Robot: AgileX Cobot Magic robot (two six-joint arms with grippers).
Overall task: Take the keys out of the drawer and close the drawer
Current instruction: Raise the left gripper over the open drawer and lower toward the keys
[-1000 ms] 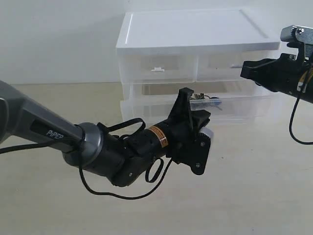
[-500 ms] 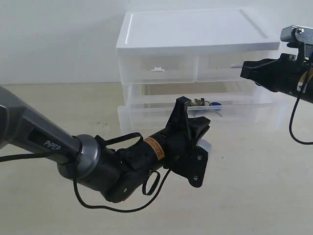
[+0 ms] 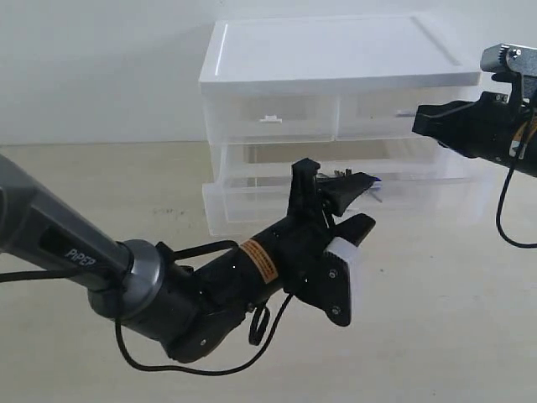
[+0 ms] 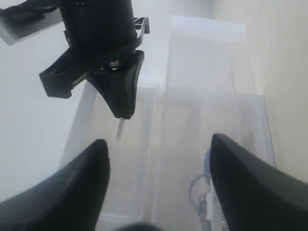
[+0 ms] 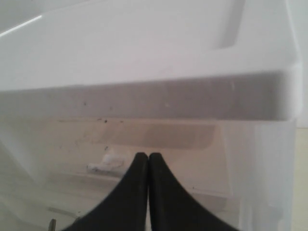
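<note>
The drawer (image 3: 252,206), in the unit (image 3: 336,59) at the bench's far edge, was found pulled out with the keys (image 4: 202,199) lying inside — removal and closing were not yet done — the left gripper (image 4: 159,159) being open in front of the drawer and the right gripper (image 5: 147,161) pressed closed on nothing.

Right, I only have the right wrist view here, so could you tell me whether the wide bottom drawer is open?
Observer: Yes, the drawer is pulled out in front of the white unit.
Operator: Thank you. Are the keys inside it?
Observer: The keys lie in the drawer, and nothing grips them.
Operator: And where is the left gripper, please?
Observer: The left gripper is open in front of the drawer, with the keys behind the front panel.
</note>
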